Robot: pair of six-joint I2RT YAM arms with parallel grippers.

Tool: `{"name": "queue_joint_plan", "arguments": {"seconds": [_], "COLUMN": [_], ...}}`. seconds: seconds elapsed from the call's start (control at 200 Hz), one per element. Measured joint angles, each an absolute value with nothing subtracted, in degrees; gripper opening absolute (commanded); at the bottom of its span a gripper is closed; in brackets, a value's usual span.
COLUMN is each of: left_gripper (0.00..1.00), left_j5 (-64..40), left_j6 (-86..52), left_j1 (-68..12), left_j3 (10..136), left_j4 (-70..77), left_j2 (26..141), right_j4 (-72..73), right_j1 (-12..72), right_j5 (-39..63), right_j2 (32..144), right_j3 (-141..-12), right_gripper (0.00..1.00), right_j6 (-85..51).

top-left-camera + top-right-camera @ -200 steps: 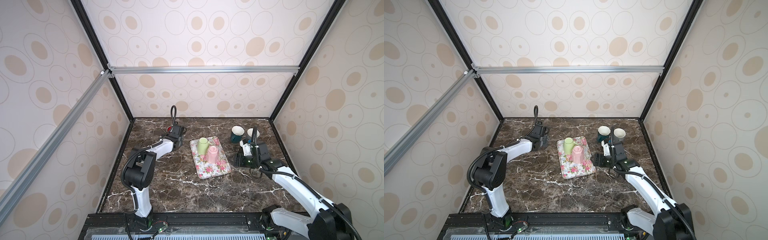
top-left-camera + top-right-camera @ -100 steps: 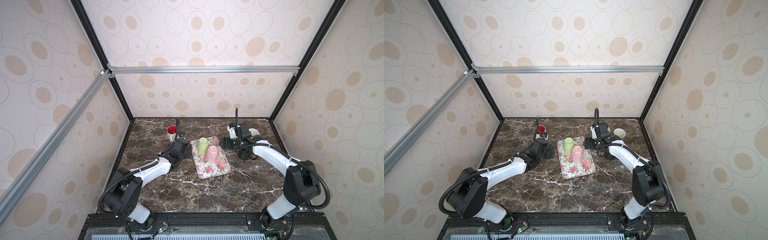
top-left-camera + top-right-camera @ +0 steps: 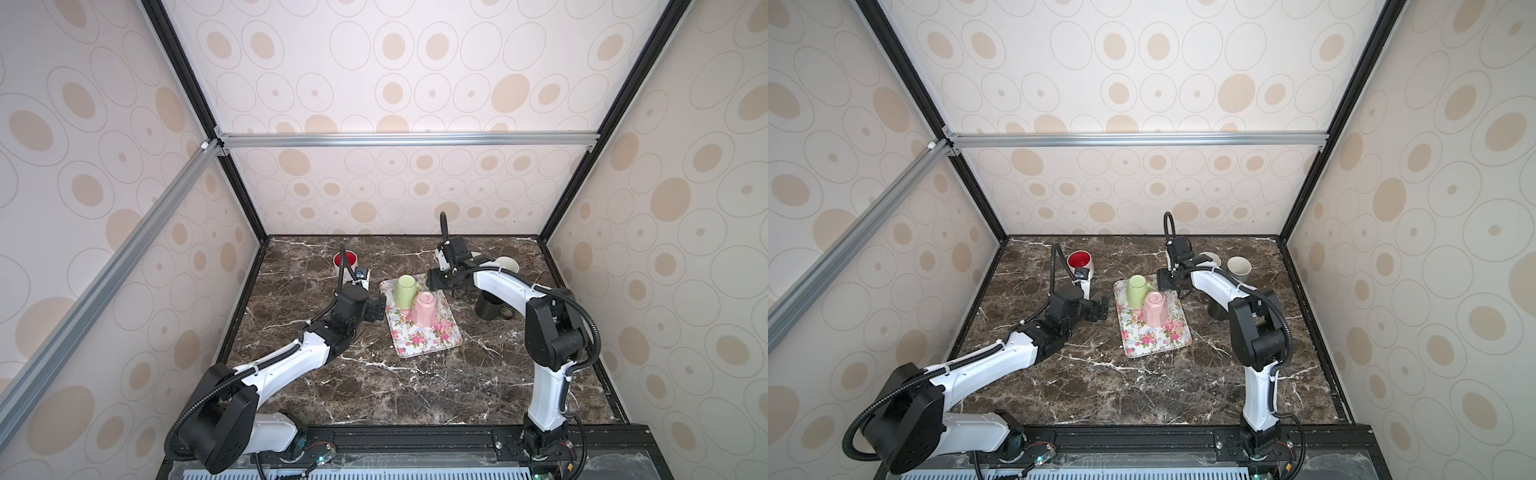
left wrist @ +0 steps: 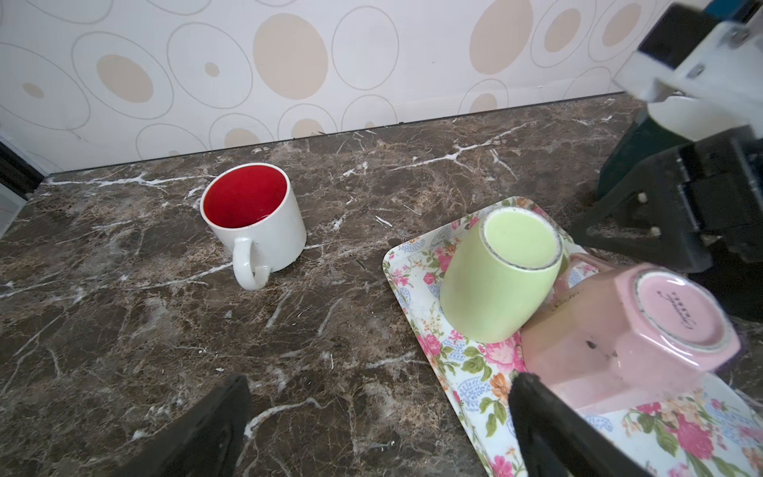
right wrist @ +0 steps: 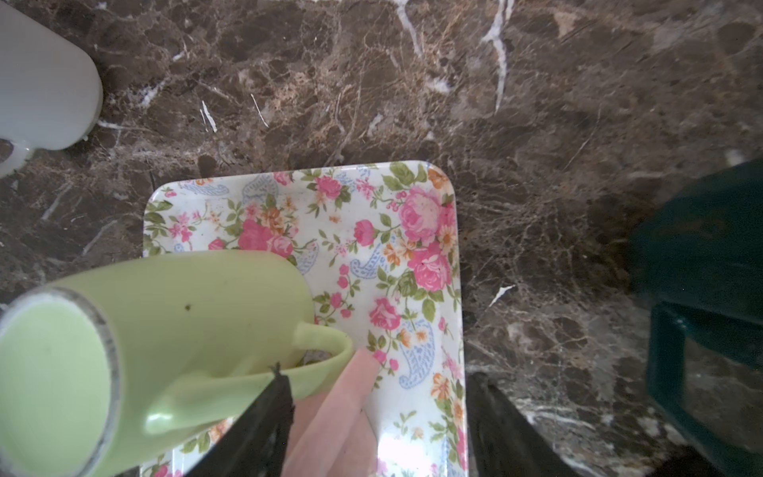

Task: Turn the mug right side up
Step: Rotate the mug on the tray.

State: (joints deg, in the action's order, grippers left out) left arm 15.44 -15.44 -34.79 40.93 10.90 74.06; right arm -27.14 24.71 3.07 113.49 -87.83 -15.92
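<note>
While inverted, green mug point(image 3: 406, 291), pink mug point(image 3: 424, 309) occupy tray point(image 3: 428, 344)

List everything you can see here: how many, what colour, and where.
table: one, brown marble, floor of the booth.
tray: one, white with pink flowers, middle of the table.
green mug: one, light green, upside down at the tray's back end.
pink mug: one, pink, upside down on the tray, just in front of the green mug.
white mug: one, white with red inside, upright, back left.
cream mug: one, cream, upright, back right.
teal mug: one, teal with white inside, at the back, mostly behind the right arm.
dark mug: one, black or dark teal, right of the tray, under the right arm.
left gripper: one, black, open, left of the tray.
right gripper: one, black, open, over the tray's back right corner.
</note>
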Motion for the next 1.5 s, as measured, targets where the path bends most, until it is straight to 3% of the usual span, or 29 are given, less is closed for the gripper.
{"name": "queue_joint_plan", "arguments": {"seconds": [0.33, 1.495], "left_gripper": [0.98, 0.98], "left_j5": [14.96, 10.33], "left_j6": [-15.88, -17.69], "left_j1": [-34.79, -35.62], "left_j3": [39.40, 43.59], "left_j4": [11.70, 6.15], "left_j2": [71.24, 70.48], "right_j4": [-29.23, -27.29], "right_j1": [27.44, 29.71], "right_j5": [0.01, -2.57], "right_j2": [113.10, 92.36], "right_j3": [-86.98, -59.64], "right_gripper": [0.63, 0.52], "right_j6": [-15.05, -17.78]}}
